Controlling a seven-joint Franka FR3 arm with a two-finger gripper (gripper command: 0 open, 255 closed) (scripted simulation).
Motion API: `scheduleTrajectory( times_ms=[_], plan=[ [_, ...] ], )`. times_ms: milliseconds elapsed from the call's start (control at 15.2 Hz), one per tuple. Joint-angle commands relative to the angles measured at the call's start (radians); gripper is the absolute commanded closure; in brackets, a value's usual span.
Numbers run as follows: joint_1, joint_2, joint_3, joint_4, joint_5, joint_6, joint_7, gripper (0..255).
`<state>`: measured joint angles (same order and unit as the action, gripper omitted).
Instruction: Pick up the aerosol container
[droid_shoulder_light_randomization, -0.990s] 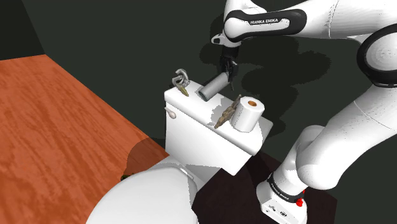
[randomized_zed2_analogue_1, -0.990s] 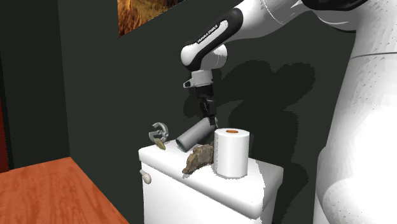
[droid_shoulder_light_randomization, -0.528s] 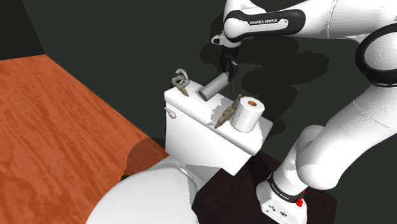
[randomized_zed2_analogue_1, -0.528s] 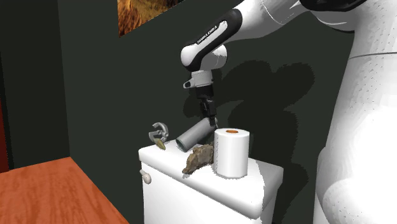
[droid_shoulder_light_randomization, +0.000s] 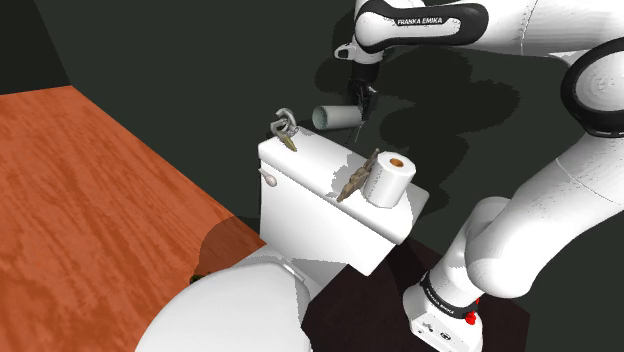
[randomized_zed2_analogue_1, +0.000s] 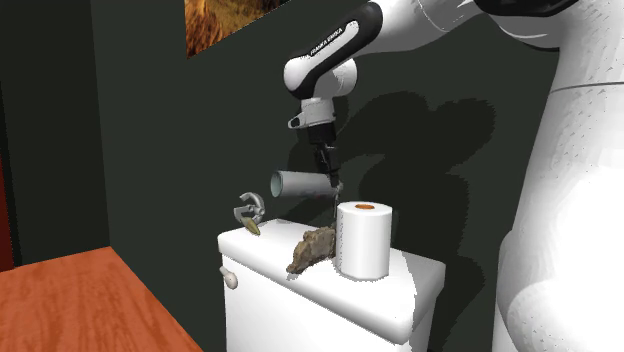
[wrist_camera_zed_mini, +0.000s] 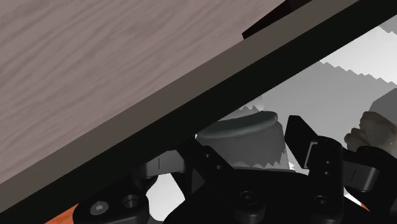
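The aerosol container (droid_shoulder_light_randomization: 335, 117) is a plain grey cylinder. It hangs roughly level in the air above the white toilet tank lid (droid_shoulder_light_randomization: 310, 165), clear of it. My black gripper (droid_shoulder_light_randomization: 359, 112) is shut on the end of the can nearer the wall, coming down from above. In the second exterior view the can (randomized_zed2_analogue_1: 300, 183) sticks out to the left of the gripper (randomized_zed2_analogue_1: 331, 186), above the tank lid (randomized_zed2_analogue_1: 330, 285). In the wrist view the can (wrist_camera_zed_mini: 245, 137) sits clasped between the two fingers of the gripper (wrist_camera_zed_mini: 251, 153).
On the tank lid stand a white paper roll (droid_shoulder_light_randomization: 392, 178), a brown lump (droid_shoulder_light_randomization: 353, 180) and a small metal piece (droid_shoulder_light_randomization: 284, 128). A dark wall rises close behind the tank. The toilet bowl (droid_shoulder_light_randomization: 230, 310) and an orange wood floor (droid_shoulder_light_randomization: 90, 200) lie below.
The gripper has risen with the can. The can was tilted low over the tank lid; now it hangs level and higher, clear of the lid.
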<state>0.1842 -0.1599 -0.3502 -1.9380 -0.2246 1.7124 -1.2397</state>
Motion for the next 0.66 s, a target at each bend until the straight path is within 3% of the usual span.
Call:
scheduleTrajectory(
  times_ms=[0, 594],
  plan=[
    [0.000, -0.002, 0.001, 0.028, 0.000, -0.028, -0.004, 255],
    [0.002, 0.007, 0.005, 0.133, 0.005, -0.122, -0.021, 255]
  ],
)
